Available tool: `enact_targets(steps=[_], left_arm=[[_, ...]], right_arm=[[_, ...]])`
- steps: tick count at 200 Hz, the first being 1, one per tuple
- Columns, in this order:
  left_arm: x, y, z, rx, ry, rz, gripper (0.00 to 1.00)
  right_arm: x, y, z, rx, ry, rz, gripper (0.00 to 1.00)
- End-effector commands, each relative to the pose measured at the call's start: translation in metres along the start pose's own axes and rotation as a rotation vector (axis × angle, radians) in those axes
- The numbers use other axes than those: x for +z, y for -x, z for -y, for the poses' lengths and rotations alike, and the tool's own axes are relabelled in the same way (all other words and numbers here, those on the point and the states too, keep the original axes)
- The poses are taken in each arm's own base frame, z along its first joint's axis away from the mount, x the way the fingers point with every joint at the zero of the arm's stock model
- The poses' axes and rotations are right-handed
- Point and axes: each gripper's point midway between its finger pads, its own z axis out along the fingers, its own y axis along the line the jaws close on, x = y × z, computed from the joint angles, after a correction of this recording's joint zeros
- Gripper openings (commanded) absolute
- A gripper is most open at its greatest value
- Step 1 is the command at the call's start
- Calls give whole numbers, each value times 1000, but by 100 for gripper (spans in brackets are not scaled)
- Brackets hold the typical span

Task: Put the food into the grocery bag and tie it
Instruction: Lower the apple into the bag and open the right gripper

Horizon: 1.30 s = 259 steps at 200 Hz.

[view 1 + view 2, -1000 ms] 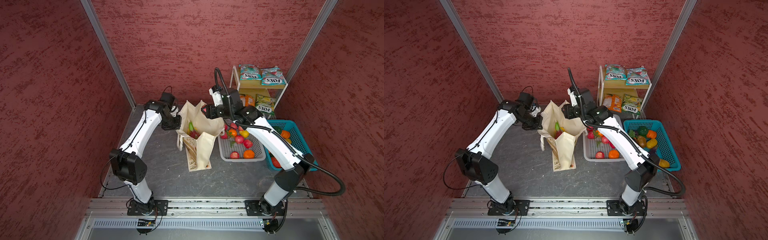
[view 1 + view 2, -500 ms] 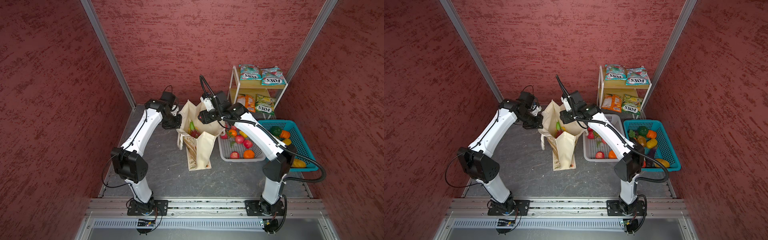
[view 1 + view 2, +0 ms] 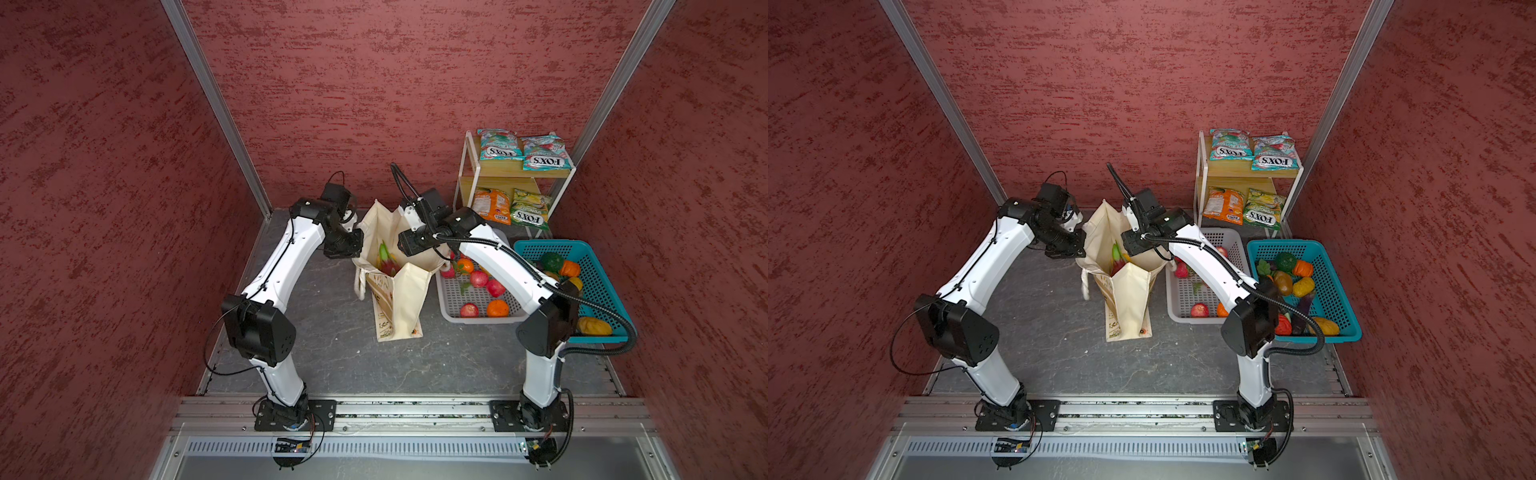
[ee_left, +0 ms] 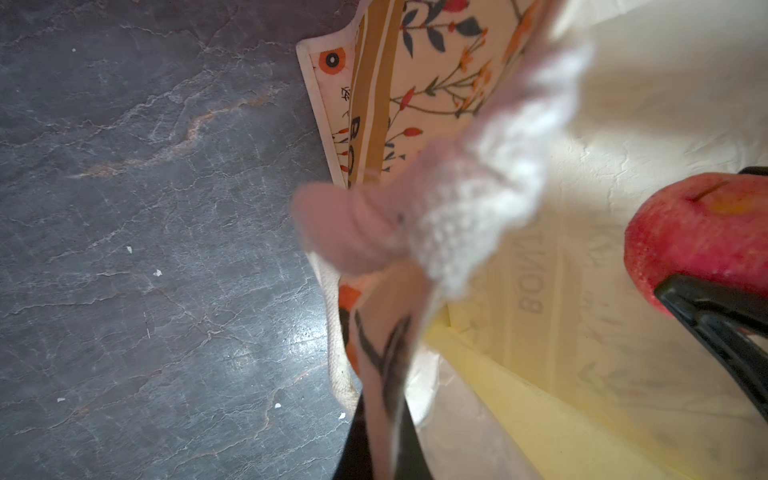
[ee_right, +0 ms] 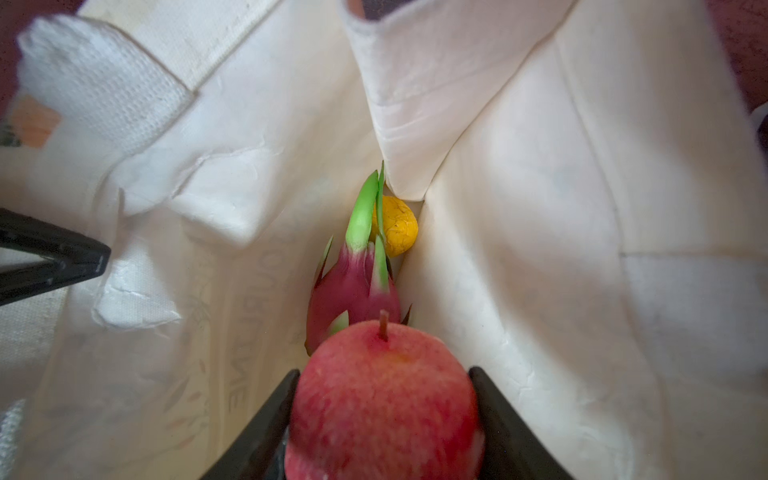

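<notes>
We look down on a dark grey, stone-veined floor (image 3: 332, 365) closed in by red textured walls (image 3: 374, 83), with a metal rail (image 3: 415, 409) running along the near edge. The grocery bag (image 3: 405, 299) stands upright near the middle of the floor, its mouth open upward. Deep inside it we see the dragon fruit (image 5: 353, 286) and, just behind its green tips, the yellow fruit (image 5: 399, 226). The right gripper (image 5: 382, 374) hangs in the bag's mouth, its jaws clamped on a red apple (image 5: 384, 407) directly above the dragon fruit. The left gripper (image 4: 380, 440) has its jaws pressed together on the bag's printed rim, on the side away from the baskets, pinching the cloth. Just beside the bag sits a grey basket (image 3: 478, 320) with small apples and oranges (image 3: 478, 279) in it. Next to that is a blue basket (image 3: 602, 266) of mixed vegetables (image 3: 569, 269), the dark green vegetable (image 3: 552, 262) among them. Against the back wall stands a shelf (image 3: 467, 178). The two teal-and-red FOX'S packets (image 3: 498, 145) lie side by side on its top board, and an orange packet (image 3: 492, 205) and a yellow-green packet (image 3: 530, 212) rest on the tier below
</notes>
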Motion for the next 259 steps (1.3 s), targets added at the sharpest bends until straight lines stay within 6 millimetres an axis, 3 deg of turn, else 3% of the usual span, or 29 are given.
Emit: enact_targets(steps=[1,113,201,238,259], left_arm=[[-3,3,-2,15,2,29,0],[-2,4,-2,11,-3,40,0],[-2,6,-2,15,-7,41,0],[-3,6,-5,10,-4,47,0],[-4,5,-6,8,-2,47,0]], right_arm=[[9,-10,-6,-34,15,-43,57],[29,-57,-20,-56,47,-178,59],[60,-80,-21,-14,41,-270,60],[65,-87,-17,-13,22,-296,64],[66,-89,-16,-9,15,-299,70]])
